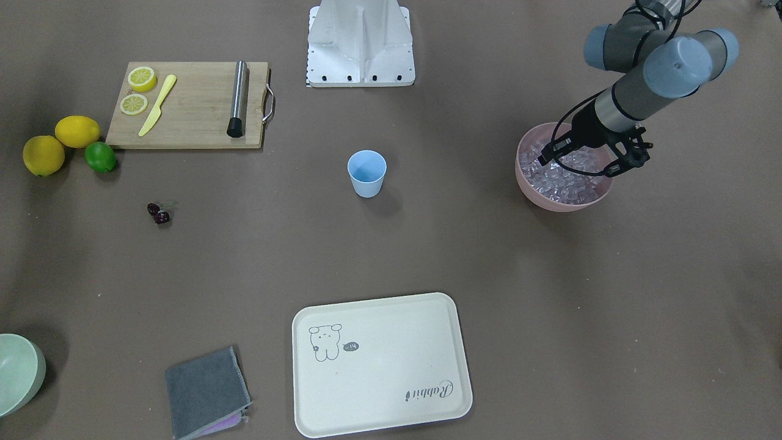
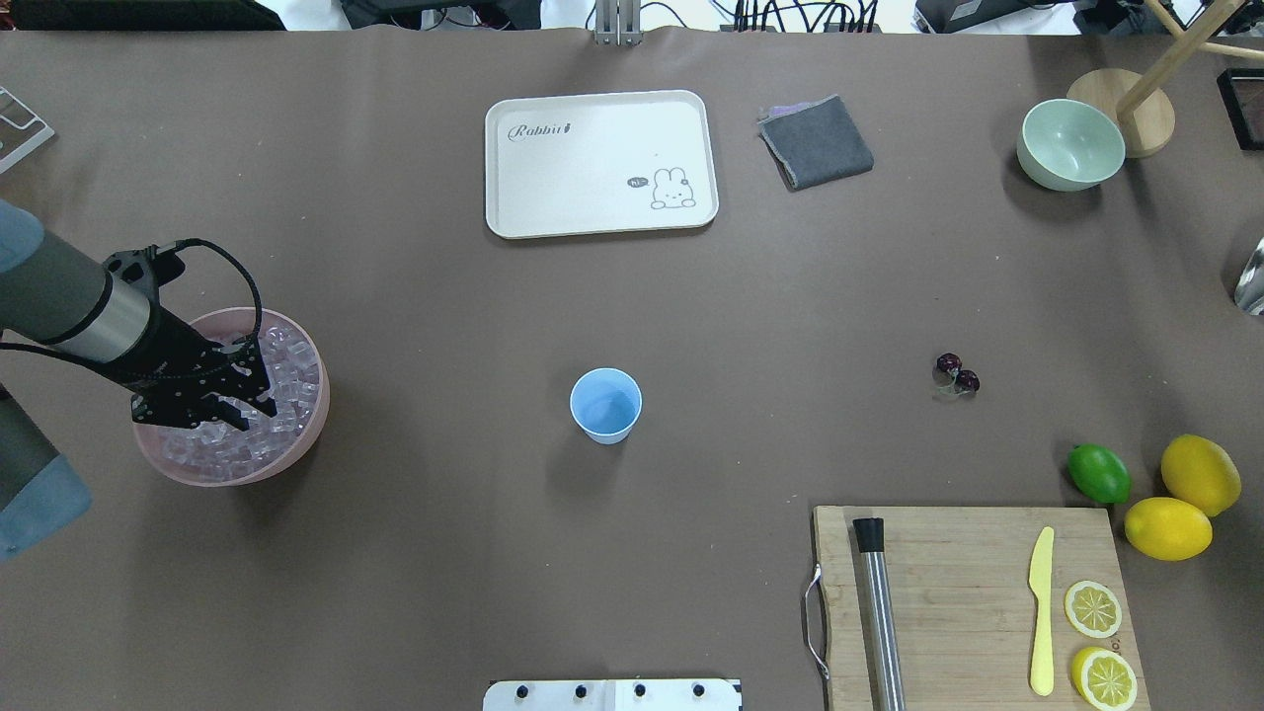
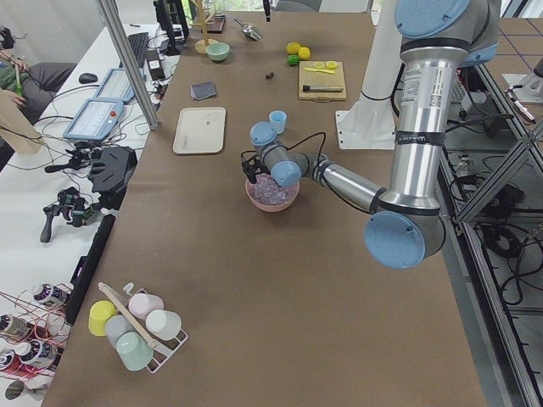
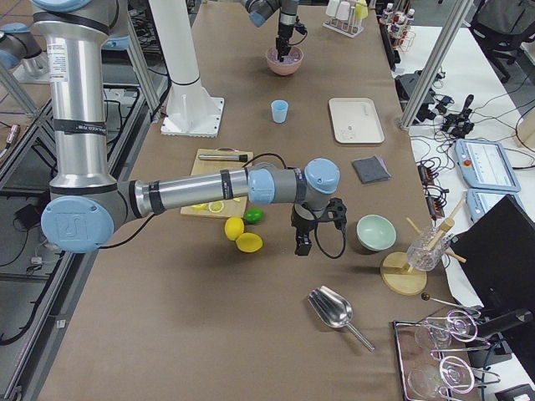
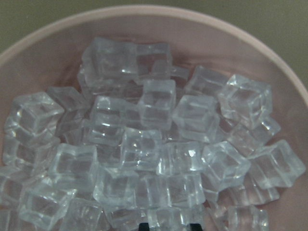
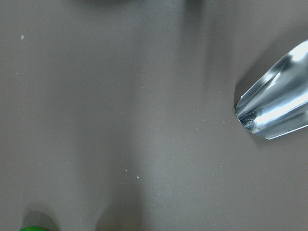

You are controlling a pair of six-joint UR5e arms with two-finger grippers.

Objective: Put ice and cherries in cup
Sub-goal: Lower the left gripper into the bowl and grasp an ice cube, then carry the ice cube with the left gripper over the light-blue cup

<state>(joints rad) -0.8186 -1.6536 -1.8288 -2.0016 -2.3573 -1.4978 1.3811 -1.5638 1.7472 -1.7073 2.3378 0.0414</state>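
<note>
The light blue cup (image 2: 605,405) stands upright near the table's middle, also seen as the cup (image 1: 367,173). The ice (image 5: 154,144) fills a pink bowl (image 2: 314,425) at the robot's left; the same ice (image 1: 565,183) shows in the front view. My left gripper (image 2: 253,413) hangs just over the ice, partly closed, its fingertips barely showing at the wrist view's bottom edge. The dark cherries (image 2: 958,373) lie on the table's right half, far from both grippers. My right gripper (image 4: 301,246) shows at the left view's top edge and in the exterior right view, near the lime; I cannot tell its state.
A cutting board (image 2: 948,553) with lemon slices, a yellow knife and a steel rod sits front right. Two lemons (image 2: 1185,499) and a lime (image 2: 1098,473) lie beside it. A cream tray (image 2: 600,163), grey cloth (image 2: 816,141), green bowl (image 2: 1070,144) and metal scoop (image 6: 276,106) are also here.
</note>
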